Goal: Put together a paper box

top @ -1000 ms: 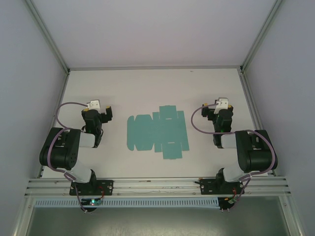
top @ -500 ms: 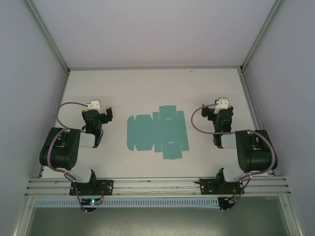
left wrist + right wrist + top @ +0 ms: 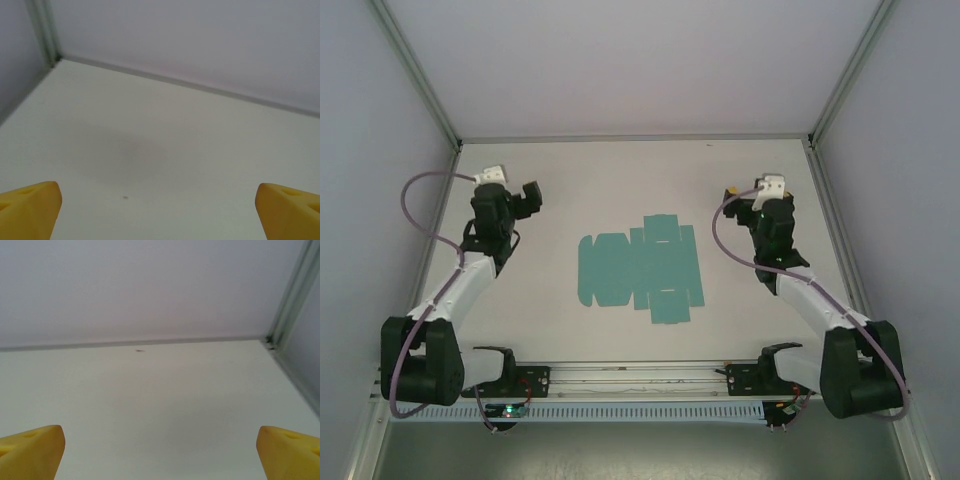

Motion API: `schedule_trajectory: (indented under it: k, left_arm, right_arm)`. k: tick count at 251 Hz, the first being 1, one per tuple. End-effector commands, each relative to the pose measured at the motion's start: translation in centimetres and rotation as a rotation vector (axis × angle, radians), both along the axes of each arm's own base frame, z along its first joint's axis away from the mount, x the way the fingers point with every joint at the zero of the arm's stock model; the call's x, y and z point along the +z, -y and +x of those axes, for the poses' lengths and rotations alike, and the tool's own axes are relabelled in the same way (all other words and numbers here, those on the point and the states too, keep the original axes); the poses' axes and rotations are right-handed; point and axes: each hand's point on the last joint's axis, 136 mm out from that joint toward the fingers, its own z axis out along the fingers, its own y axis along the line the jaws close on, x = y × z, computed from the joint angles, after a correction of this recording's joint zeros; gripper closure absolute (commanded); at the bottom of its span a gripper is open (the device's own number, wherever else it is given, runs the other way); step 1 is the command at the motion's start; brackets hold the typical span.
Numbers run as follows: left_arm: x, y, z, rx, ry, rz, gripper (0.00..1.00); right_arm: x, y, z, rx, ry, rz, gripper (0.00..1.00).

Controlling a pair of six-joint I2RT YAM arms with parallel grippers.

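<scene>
From the overhead camera, the paper box (image 3: 640, 272) lay as a flat, unfolded teal-green die-cut sheet in the middle of the white tabletop (image 3: 620, 175), its flaps and tabs spread out. It sat between the two arms and well apart from both. The left arm (image 3: 460, 285) reached along the left side of the tabletop, with the left fingers (image 3: 529, 191) raised near the far-left area, beyond and to the left of the sheet. The right arm (image 3: 810, 295) reached in the same way along the right side, with the right fingers (image 3: 733, 197) beyond and to the right of the sheet. A purple cable (image 3: 408, 200) looped from each wrist. Neither pair of fingers touched the card.

In the left wrist camera, the yellow tips of the left fingers (image 3: 27, 210) sat at the two bottom corners of the frame, spread wide with nothing between them. Bare tabletop ran ahead to the back wall (image 3: 200, 40), and the enclosure's corner post (image 3: 45, 30) stood at the upper left.

In the right wrist camera, the right fingers (image 3: 30, 452) were likewise spread wide and held nothing, one yellow tip at each bottom corner. Ahead lay bare tabletop with a small dark speck (image 3: 140, 350) near the back wall, and a metal frame post (image 3: 292, 295) rose at the right.
</scene>
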Motion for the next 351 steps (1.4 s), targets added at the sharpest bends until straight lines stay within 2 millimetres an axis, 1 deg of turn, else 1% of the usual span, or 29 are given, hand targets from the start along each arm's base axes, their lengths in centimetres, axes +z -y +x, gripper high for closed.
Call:
schedule_trajectory:
  k: [1, 25, 35, 46, 53, 70, 82, 90, 108, 133, 156, 175, 192, 217, 235, 259, 280, 294, 317, 351]
  left_arm:
    - [-6.7, 3.9, -4.9, -0.089, -0.336, -0.255, 0.00]
    - [-7.2, 6.1, -6.3, -0.133, -0.394, -0.383, 0.00]
    - [-7.5, 7.2, -6.8, -0.158, -0.426, -0.403, 0.00]
    - [-7.9, 8.4, -7.2, -0.183, -0.461, -0.413, 0.00]
    - [-8.4, 9.4, -7.4, -0.207, -0.489, -0.421, 0.00]
    - [-9.4, 11.7, -8.0, -0.265, -0.567, -0.456, 0.00]
    - [-10.3, 12.5, -8.5, -0.276, -0.623, -0.464, 0.00]
    - [-10.8, 13.0, -8.7, -0.285, -0.647, -0.461, 0.00]
    - [-11.8, 14.0, -9.0, -0.303, -0.679, -0.463, 0.00]
    - [-12.7, 15.7, -9.4, -0.356, -0.734, -0.537, 0.00]
    - [-14.0, 15.7, -9.7, -0.341, -0.772, -0.535, 0.01]
    - [-15.0, 15.9, -9.9, -0.343, -0.801, -0.547, 0.00]
    - [-15.5, 16.5, -10.0, -0.356, -0.819, -0.578, 0.00]
    - [-16.0, 17.4, -10.0, -0.383, -0.845, -0.619, 0.04]
    - [-16.3, 18.0, -10.1, -0.398, -0.858, -0.625, 0.06]
    - [-17.0, 18.4, -10.4, -0.401, -0.887, -0.635, 0.09]
    - [-17.5, 18.6, -10.5, -0.394, -0.898, -0.643, 0.09]
    - [-17.5, 19.2, -10.5, -0.414, -0.891, -0.676, 0.09]
    - [-16.6, 20.6, -10.2, -0.489, -0.855, -0.725, 0.10]
    - [-13.4, 22.8, -9.5, -0.647, -0.774, -0.783, 0.11]
  right_arm:
    - [-4.6, -2.3, -2.8, 0.002, -0.306, 0.127, 0.03]
    - [-6.5, -5.6, -4.3, 0.072, -0.441, 0.209, 0.13]
    - [-7.4, -7.1, -4.8, 0.106, -0.480, 0.221, 0.19]
    - [-8.3, -8.9, -5.3, 0.153, -0.518, 0.224, 0.29]
    - [-8.9, -9.9, -5.5, 0.173, -0.543, 0.225, 0.32]
    - [-10.8, -11.5, -6.0, 0.204, -0.619, 0.225, 0.41]
    - [-12.1, -12.1, -6.3, 0.207, -0.678, 0.235, 0.49]
    - [-12.9, -12.4, -6.3, 0.208, -0.710, 0.235, 0.52]
    - [-14.9, -12.4, -6.4, 0.183, -0.786, 0.225, 0.59]
    - [-17.4, -13.0, -6.8, 0.185, -0.885, 0.223, 0.65]
    - [-19.5, -13.0, -7.1, 0.154, -0.936, 0.234, 0.68]
    - [-21.0, -12.7, -7.4, 0.120, -0.961, 0.245, 0.68]
    - [-22.0, -12.1, -7.6, 0.084, -0.981, 0.239, 0.69]
    - [-23.6, -11.5, -8.4, 0.055, -1.024, 0.250, 0.69]
    - [-24.5, -11.1, -9.0, 0.046, -1.049, 0.275, 0.72]
    - [-25.2, -11.0, -9.8, 0.042, -1.062, 0.288, 0.72]
    - [-25.6, -10.6, -10.3, 0.031, -1.069, 0.287, 0.72]
    - [-25.8, -10.4, -10.7, 0.028, -1.076, 0.284, 0.72]
    - [-26.2, -10.5, -11.3, 0.035, -1.090, 0.294, 0.72]
    - [-26.8, -10.7, -11.9, 0.057, -1.104, 0.306, 0.72]
